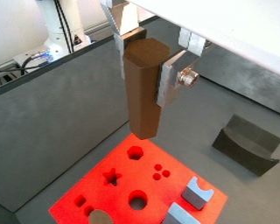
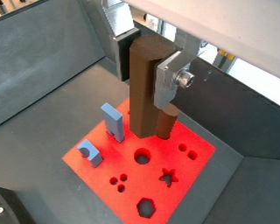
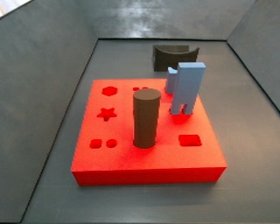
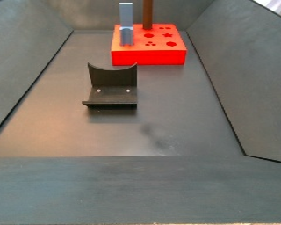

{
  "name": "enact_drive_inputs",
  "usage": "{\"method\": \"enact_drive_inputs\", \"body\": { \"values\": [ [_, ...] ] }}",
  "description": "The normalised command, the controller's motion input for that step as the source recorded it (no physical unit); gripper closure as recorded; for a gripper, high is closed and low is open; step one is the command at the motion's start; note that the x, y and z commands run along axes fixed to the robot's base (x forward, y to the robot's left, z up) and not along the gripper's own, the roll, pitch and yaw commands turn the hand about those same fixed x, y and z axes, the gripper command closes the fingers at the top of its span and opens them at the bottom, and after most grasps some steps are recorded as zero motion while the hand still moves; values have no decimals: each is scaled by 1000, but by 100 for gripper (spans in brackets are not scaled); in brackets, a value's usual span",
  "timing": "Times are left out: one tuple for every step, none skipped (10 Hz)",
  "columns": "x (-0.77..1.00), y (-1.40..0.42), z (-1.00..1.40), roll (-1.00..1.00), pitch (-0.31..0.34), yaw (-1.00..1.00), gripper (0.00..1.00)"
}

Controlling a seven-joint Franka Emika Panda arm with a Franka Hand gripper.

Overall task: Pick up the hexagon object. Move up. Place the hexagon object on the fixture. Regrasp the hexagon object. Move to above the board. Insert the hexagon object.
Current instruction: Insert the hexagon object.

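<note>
Pincer clenched on the hexagon object, the slim dark-brown rod hanging upright between the silver plates above the board in a wrist view; the fixture stands on the grey surface off to one side, apart from the red slab

From another wrist angle, the pincer grips the hexagon object high on its length, its lower end over the board near the light-blue block

In a side view the pincer is out of frame: the board carries the round cylinder and light-blue block, fixture just behind

In another side view, the fixture sits mid-surface, the board well beyond it
</note>
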Motion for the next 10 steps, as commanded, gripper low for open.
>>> {"method": "enact_drive_inputs", "body": {
  "values": [
    [0, 0, -34, 0, 0, 0, 100],
    [-389, 157, -437, 0, -16, 0, 100],
    [-677, 417, -806, 0, -99, 0, 100],
    [-754, 366, -1000, 0, -119, -89, 100],
    [-680, 326, -1000, -33, -104, -149, 100],
    [-669, 243, -991, -89, -114, -223, 100],
    [-537, 191, -911, -156, -93, -300, 100],
    [-537, 114, -829, -156, -100, -597, 100],
    [-534, 34, -794, -156, -107, -677, 100],
    [-283, 109, -477, -171, -114, -397, 100]
  ]
}}
